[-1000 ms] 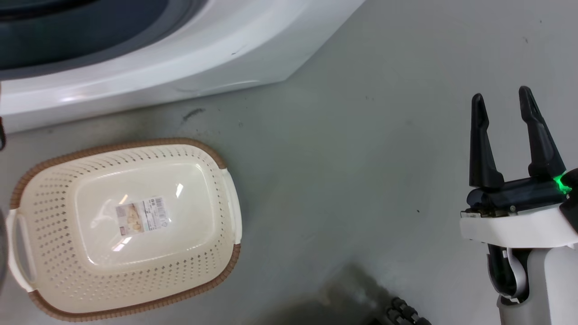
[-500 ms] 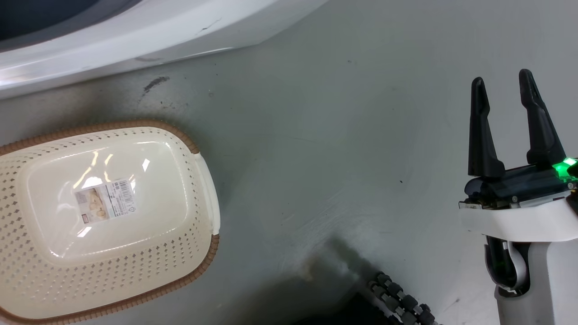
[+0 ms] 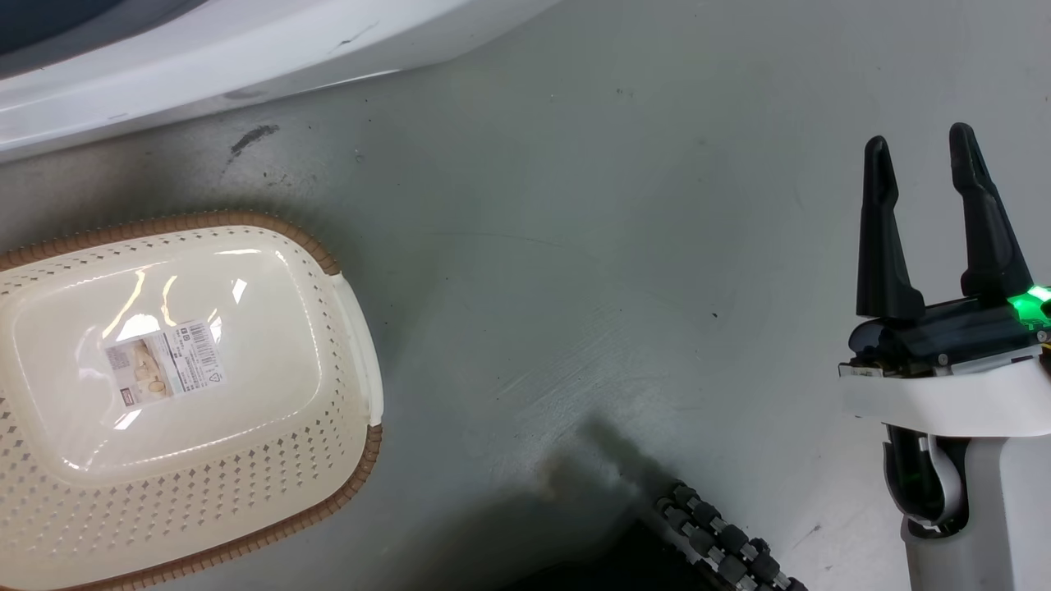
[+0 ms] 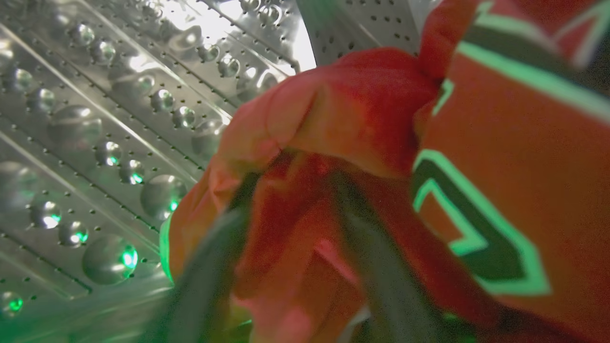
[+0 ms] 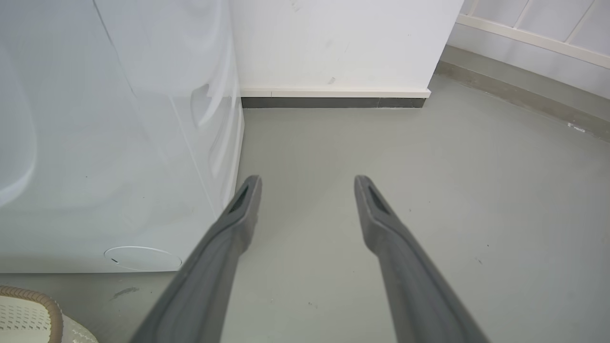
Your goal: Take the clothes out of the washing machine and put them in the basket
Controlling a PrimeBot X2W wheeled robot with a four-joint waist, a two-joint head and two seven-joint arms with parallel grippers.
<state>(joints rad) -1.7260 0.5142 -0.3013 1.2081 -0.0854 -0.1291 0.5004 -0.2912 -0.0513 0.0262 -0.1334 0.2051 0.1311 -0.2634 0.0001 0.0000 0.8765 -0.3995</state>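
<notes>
In the left wrist view, bright red clothes lie inside the perforated steel drum [image 4: 95, 119]. There is a plain red piece [image 4: 352, 109] and a jersey [image 4: 524, 166] with striped lettering. My left gripper [image 4: 293, 183] is pushed into the red cloth. Its two dark fingers stand apart with a fold of fabric between them, and the cloth covers their tips. The cream basket [image 3: 164, 492] with the brown rim sits empty on the floor below the white washing machine [image 3: 205, 57]. My right gripper [image 3: 918, 139] hovers open over bare floor at the right, holding nothing.
The washing machine's white side [image 5: 119, 143] stands left of my right gripper [image 5: 307, 180], and a basket corner [image 5: 28, 309] shows low left. A white wall with a dark baseboard [image 5: 333, 102] lies ahead. A roller wheel of my base [image 3: 722, 542] is near the bottom.
The head camera has moved: the basket and the machine's front have slid left and up in the picture. The right gripper stays open at the right, nearly where it was.
</notes>
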